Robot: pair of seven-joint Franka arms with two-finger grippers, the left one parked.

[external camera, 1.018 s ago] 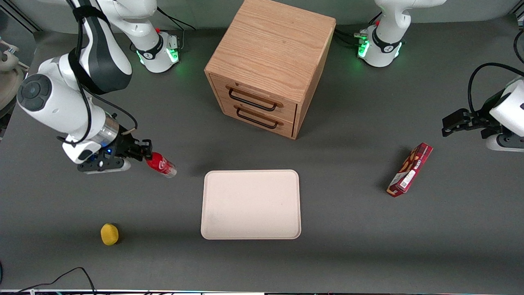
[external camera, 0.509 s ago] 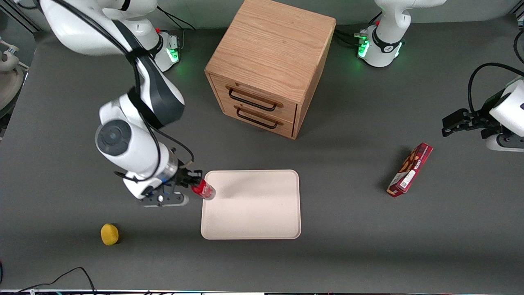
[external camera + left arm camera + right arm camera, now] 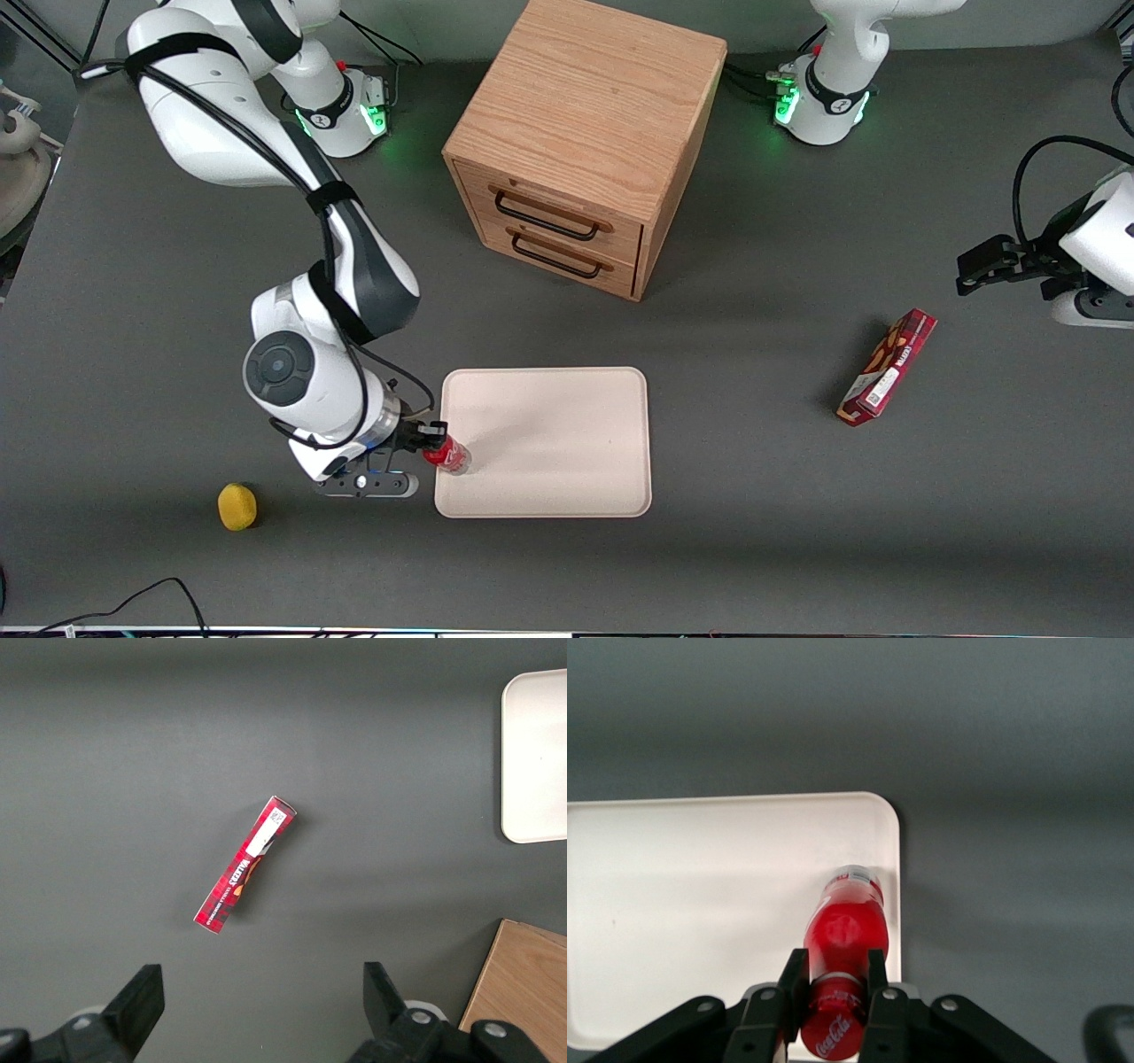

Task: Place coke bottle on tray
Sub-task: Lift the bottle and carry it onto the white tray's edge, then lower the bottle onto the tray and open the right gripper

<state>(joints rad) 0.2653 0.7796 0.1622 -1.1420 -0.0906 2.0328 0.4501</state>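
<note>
So here's where we're at: the gripper (image 3: pixel 431 440) is clamped on the neck end of the coke bottle (image 3: pixel 449 455), jaws closed around it just under the cap, and it's hanging over the tray (image 3: pixel 567 416) at the edge nearest the working arm. In the right wrist view the fingers (image 3: pixel 793 979) pinch the bottle (image 3: pixel 842 939) from both sides, and its clear base points down at the tray (image 3: pixel 700 904), close to a rounded corner and the rim. We honestly can't tell whether the base is touching the tray or sitting a hair above it.

What worries us is how close to the rim this is. The bottle looks close to upright, but if we let go now it could still tip. Tipping inward is fine, it lands on the tray. Tipping toward the arm means it rolls over that low rim onto the table, and a round bottle won't stop there. The base could also land right on the raised rim and skid off.

Our take: nudge it further in over the flat middle and get it lower before the jaws open. Opening too high would just bounce it.

Nothing else is in the way: the wooden drawer cabinet (image 3: pixel 580 142), the red snack box (image 3: pixel 887 367) and the yellow ball (image 3: pixel 236 506) all sit well apart from the tray.
</note>
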